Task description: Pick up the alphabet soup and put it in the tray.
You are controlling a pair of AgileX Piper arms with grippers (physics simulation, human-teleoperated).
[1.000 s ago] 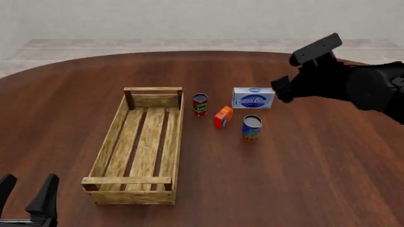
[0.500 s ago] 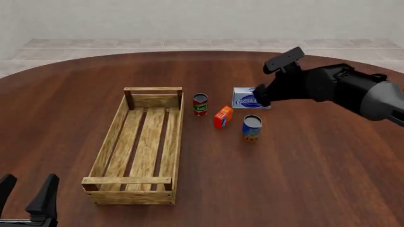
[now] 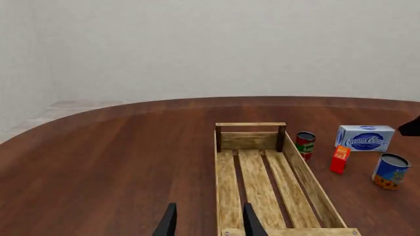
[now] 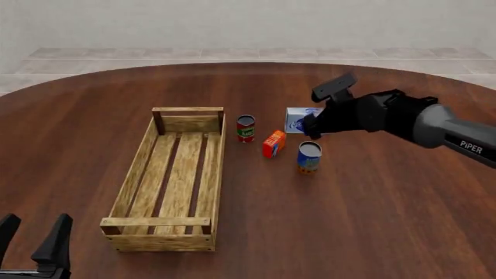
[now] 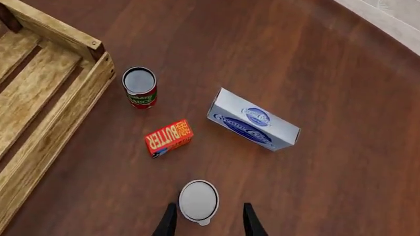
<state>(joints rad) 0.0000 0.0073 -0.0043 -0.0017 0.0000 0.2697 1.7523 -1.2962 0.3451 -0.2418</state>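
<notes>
The alphabet soup (image 4: pixel 308 157), a small can with a blue label and silver-grey top, stands upright on the table to the right of the tray (image 4: pixel 218 168). My right gripper (image 4: pixel 312 125) is open and empty, hovering just above and behind the can. In the right wrist view (image 5: pixel 208 223) the can's top (image 5: pixel 198 201) lies between its open fingers, below them. My left gripper (image 4: pixel 35 233) is open and empty at the near left, before the tray's near end. In the left wrist view (image 3: pixel 208 223) the tray (image 3: pixel 314 186) and the can (image 3: pixel 390 171) both show.
A red and green can (image 4: pixel 245 128) stands by the tray's far right corner. A small orange box (image 4: pixel 273 143) lies between it and the soup. A white and blue box (image 4: pixel 298 118) lies behind, partly hidden by my right arm.
My right arm has swung left and lower, from beside the white and blue box to just above the soup can. The left arm and all objects have not moved.
</notes>
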